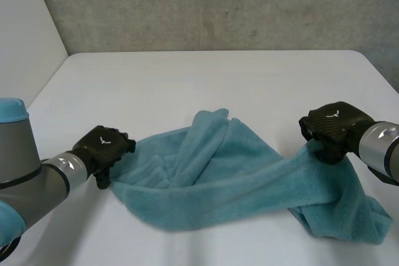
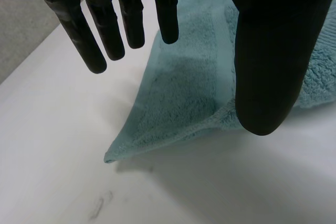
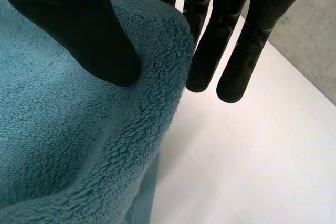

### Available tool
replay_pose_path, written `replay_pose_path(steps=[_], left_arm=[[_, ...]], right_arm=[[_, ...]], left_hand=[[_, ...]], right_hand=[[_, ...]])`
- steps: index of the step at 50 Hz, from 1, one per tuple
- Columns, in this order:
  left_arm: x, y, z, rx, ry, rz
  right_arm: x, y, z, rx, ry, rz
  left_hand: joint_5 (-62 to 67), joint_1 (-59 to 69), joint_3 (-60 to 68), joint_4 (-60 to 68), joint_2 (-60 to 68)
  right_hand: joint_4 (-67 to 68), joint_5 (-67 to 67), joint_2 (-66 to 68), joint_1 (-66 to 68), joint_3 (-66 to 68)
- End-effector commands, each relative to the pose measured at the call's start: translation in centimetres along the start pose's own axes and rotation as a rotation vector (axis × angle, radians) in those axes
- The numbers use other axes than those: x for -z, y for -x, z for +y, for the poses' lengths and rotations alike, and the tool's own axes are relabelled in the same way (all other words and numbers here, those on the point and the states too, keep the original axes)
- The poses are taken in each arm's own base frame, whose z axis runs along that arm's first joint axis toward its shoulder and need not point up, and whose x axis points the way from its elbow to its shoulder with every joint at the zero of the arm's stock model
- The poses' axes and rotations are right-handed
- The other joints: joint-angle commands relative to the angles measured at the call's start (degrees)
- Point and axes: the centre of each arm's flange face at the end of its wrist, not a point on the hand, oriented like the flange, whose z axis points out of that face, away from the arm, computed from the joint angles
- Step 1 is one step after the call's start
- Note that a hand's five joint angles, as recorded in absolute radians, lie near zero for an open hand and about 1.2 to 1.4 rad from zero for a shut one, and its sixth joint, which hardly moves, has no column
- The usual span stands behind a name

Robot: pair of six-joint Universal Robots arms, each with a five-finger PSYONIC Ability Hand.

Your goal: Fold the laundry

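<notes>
A teal towel (image 1: 218, 166) lies crumpled across the front of the white table (image 1: 187, 79). My left hand (image 1: 103, 147) is at the towel's left end. In the left wrist view its fingers (image 2: 100, 30) hang straight and apart from the thumb, above a towel (image 2: 184, 93) corner, gripping nothing. My right hand (image 1: 330, 126) is over the towel's right part, where the cloth rises in a ridge up to it. In the right wrist view the thumb (image 3: 79, 30) presses on a thick fold of the towel (image 3: 79, 145), and the fingers (image 3: 236, 40) close in on the fold's far side.
A grey wall runs behind the table's far edge, with a white panel at the left. Bare table top lies beyond the towel and in front of it. The towel's right end hangs close to the table's right front edge.
</notes>
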Motion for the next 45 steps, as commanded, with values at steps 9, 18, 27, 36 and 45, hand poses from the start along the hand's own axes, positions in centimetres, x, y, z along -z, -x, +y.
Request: replay_pose_path(steps=[9,18,27,36,45], left_arm=[[-1.5,-0.4,1.0,0.008,0.011,0.014],[-1.5,0.4,-0.1,0.003,-0.024,-0.015],[-0.5,0.7,-0.8,0.011,-0.037,-0.028],[-0.5,0.3,-0.2,0.021,-0.010,-0.008],[-1.4,-0.4,1.1,0.033,0.028,0.021]], right_arm=[[-1.1,-2.6,0.7,-0.003,-0.021,0.110],[-1.6,-4.8,-0.9,0.023,-0.048,0.252],[-3.0,-5.1,0.1,0.013,-0.004,0.250],[-3.1,-5.0,0.5,0.004,0.008,0.244],[-3.2,-4.9,0.6,0.000,0.008,0.244]], left_hand=[[56.5,56.5,56.6,56.6,56.6],[49.6,49.6,49.7,49.7,49.7],[16.8,16.8,16.9,16.9,16.9],[16.8,16.8,16.9,16.9,16.9],[17.3,17.3,17.4,17.4,17.4]], right_hand=[[11.8,14.0,12.7,23.9,12.4],[11.8,14.0,12.7,23.9,12.4],[11.8,14.0,12.7,23.9,12.4],[11.8,14.0,12.7,23.9,12.4],[11.8,14.0,12.7,23.9,12.4]])
